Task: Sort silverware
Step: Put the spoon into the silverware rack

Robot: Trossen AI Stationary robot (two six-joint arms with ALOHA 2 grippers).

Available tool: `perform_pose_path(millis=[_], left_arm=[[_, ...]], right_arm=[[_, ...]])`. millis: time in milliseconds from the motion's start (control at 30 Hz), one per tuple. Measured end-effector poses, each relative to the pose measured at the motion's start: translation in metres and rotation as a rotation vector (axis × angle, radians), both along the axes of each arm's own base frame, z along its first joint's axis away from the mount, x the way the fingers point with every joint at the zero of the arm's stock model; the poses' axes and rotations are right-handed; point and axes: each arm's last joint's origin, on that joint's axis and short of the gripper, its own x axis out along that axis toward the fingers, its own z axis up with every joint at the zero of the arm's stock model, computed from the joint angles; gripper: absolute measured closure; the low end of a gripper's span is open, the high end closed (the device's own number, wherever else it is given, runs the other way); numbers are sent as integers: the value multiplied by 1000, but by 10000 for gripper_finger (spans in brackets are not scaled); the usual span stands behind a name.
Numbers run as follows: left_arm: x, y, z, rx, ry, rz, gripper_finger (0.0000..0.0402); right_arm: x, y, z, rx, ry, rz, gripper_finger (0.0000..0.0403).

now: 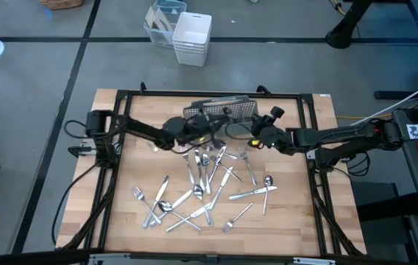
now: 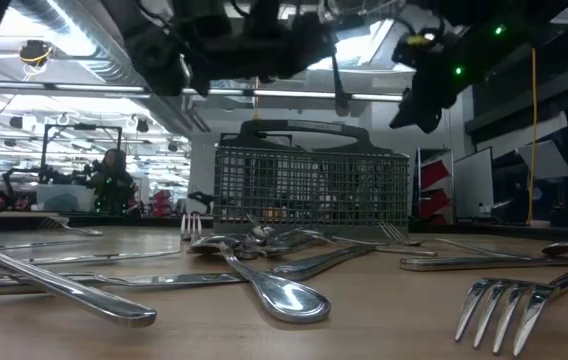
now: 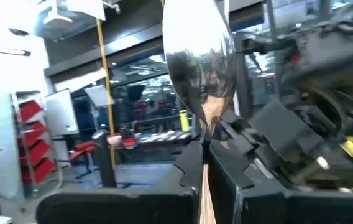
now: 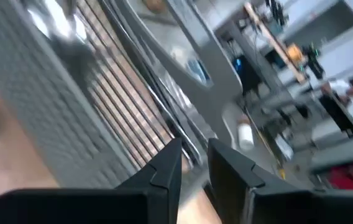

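Both grippers hung above the far half of the table [image 1: 297, 221], close to the grey mesh caddy [image 2: 309, 185]. Left gripper [image 3: 202, 163] had its two dark fingers pinched together on the neck of a spoon [image 3: 198, 62], whose shiny bowl stood straight out ahead of the fingertips — the bowl mirrored the room and filled much of that wrist's view. From overhead this gripper [image 1: 207, 136] sat just before the caddy's near wall, and the right gripper [image 1: 255, 140] faced it from close by, the two nearly meeting over the table's middle. Right gripper [image 4: 195, 163] showed its fingers only a narrow gap apart; whether a slim piece of metal was caught between them I could not tell, though thin shiny strips ran ahead of its tips beside the caddy's mesh. Nearer than both grippers, toward the table's front edge, lay the rest of the silverware [image 1: 205, 191] — forks, spoons and knives crossing one another in a loose scatter on the bare wood. At table height a spoon lay bowl-forward in the middle [image 2: 282, 292], and a fork [image 2: 519, 300] pointed its tines at the camera. Beyond the far edge of the table, well past the grippers, stood a white bin [image 1: 192, 38] on the floor.
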Motion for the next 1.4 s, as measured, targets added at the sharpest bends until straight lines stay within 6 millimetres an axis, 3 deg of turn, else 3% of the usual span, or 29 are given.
perform_pose_path(millis=[200,533,700,1200,1400], left_arm=[[6,26,-21,-27,72,62,394],[3,49,-35,-86,210,118,382],[3,49,-47,-123,298,117,380],[3,44,-58,-190,403,98,377],[3,44,-61,-290,395,93,346]], right_arm=[[-8,-25,-6,55,38,-94,320],[-12,-47,-9,221,9,-23,320],[-11,-48,-10,258,0,13,320],[-10,-46,-10,298,-4,60,320],[-10,-46,-11,317,-8,84,320]])
